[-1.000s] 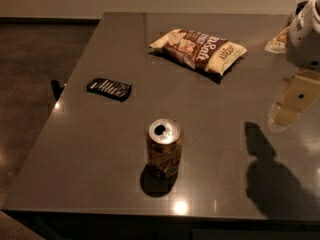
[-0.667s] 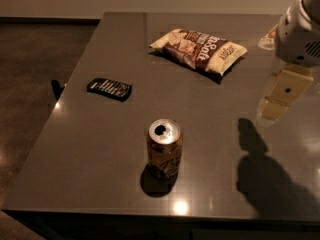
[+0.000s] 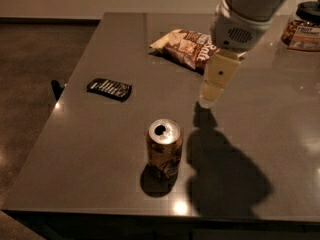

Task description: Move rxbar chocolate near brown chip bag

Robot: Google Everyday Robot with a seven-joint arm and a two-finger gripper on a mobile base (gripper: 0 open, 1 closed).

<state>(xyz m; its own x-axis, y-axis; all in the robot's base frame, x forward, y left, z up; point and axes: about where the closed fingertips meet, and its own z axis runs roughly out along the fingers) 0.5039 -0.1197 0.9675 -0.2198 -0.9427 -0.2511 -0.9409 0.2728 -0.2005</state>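
The rxbar chocolate [image 3: 109, 89] is a small flat black bar with pale lettering, lying at the left side of the dark table [image 3: 100, 149]. The brown chip bag [image 3: 182, 48] lies at the back middle, with its right end hidden behind my arm. My gripper [image 3: 207, 101] hangs from the upper right, cream-coloured, with its tip well above the table in front of the bag. It is well to the right of the bar and holds nothing that I can see.
A brown-gold drink can [image 3: 163, 149] stands upright near the front middle, left of the gripper's shadow. A lidded jar [image 3: 304, 26] with a brown label stands at the back right. The table's left edge drops to the floor just past the bar.
My arm has swung left from the right edge toward the table's middle and now covers the right end of the chip bag. The bar, bag and can have not moved.
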